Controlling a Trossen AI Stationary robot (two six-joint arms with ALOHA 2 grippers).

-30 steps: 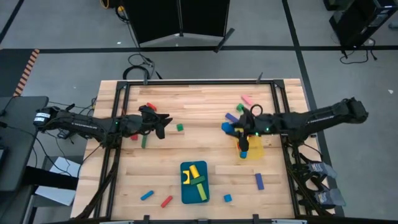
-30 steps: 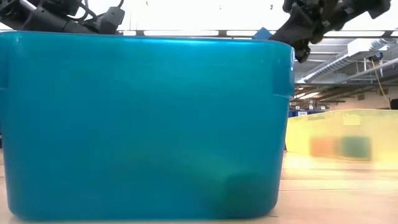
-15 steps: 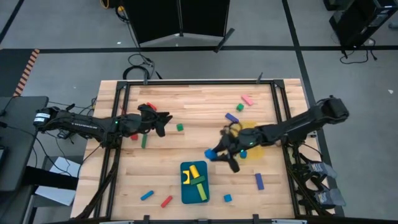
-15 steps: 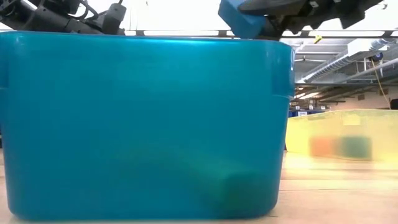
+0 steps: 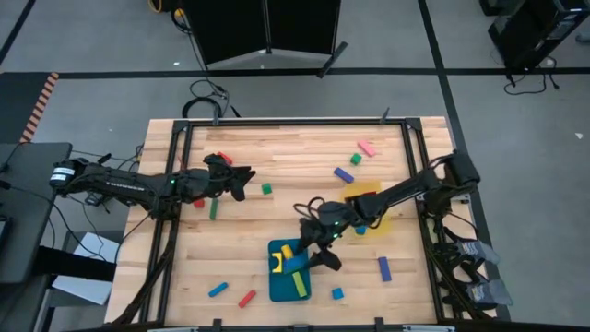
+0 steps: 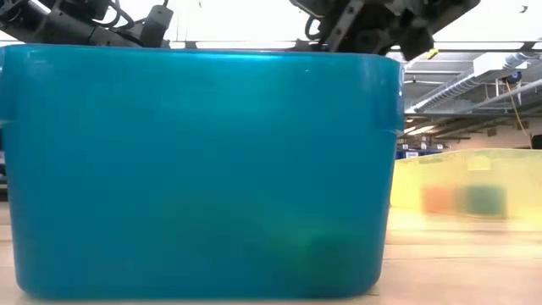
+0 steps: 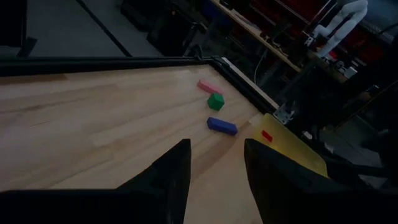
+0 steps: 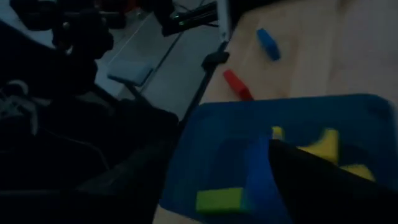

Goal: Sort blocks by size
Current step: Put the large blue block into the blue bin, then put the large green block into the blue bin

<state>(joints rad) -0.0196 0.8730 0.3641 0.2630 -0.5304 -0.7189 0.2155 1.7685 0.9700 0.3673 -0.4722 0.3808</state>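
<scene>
Your right gripper (image 5: 309,256) is over the blue tray (image 5: 277,286), arm stretched long and low across the table from the right edge, wrist angled down toward the tray. It looks to be opening and letting go of a blue bar (image 8: 256,177) into the tray; the right wrist view shows that bar next to one dark finger (image 8: 323,186). Inside the tray lie a yellow block (image 5: 287,252) and a green bar (image 5: 299,280).

Your left gripper (image 5: 241,182) hangs up-left of the tray, well apart from it, arm lying nearly level from the left edge. Its fingers (image 7: 168,180) are spread with nothing between them.

Other blocks, placed from the tray: red bar (image 5: 247,299) and blue bar (image 5: 218,290) just left of it, small blue cube (image 5: 337,294) just right, purple bar (image 5: 383,268) farther right. Green cube (image 5: 266,189) and green bar (image 5: 213,209) up-left. Pink bar (image 5: 367,148), purple bar (image 5: 344,174) and green cube (image 5: 356,160) far up-right. Yellow bin (image 5: 364,198) sits up-right of the tray, under the right arm.
</scene>
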